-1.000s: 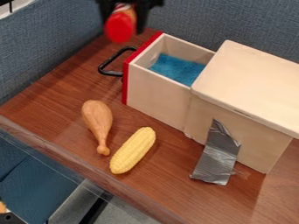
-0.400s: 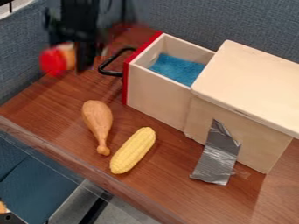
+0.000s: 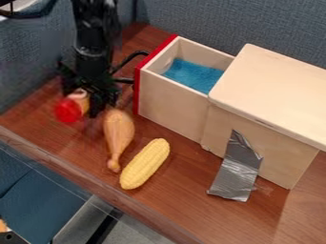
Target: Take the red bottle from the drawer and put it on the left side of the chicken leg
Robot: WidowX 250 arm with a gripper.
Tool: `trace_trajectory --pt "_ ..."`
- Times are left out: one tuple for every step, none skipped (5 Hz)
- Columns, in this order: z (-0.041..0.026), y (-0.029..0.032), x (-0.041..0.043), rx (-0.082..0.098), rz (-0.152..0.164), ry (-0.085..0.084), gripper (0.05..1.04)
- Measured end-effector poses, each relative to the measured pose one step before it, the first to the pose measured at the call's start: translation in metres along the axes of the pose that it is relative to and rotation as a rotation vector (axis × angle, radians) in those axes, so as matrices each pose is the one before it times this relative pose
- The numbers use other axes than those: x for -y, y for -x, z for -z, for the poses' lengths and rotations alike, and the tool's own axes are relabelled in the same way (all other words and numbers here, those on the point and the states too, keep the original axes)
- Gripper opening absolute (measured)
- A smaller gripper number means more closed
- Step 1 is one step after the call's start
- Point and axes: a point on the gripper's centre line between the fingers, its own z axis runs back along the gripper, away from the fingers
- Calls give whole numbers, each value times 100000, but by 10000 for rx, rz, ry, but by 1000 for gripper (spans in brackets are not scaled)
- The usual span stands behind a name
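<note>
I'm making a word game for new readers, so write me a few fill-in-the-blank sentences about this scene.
In the picture, the gripper holds the bottle to the ____ of the chicken leg.
The corn is coloured ____.
The lining inside the open drawer is ____.
The drawer's handle is ____.

Missing words: left; yellow; blue; black.

- No text, label, brand, number or sign can be read on anything in view.
</note>
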Motion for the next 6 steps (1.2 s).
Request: trace_trajectory --pt "1329 181 -70 -57 -225 -197 658" --pt "431 241 -602 84 -305 -121 658" --pt "113 183 -274 -38 -225 -65 705" --pt "79 232 -181 -105 -145 32 962" --pt "67 228 29 -59 -33 51 1002" --pt "17 243 -86 -147 -7 -3 999"
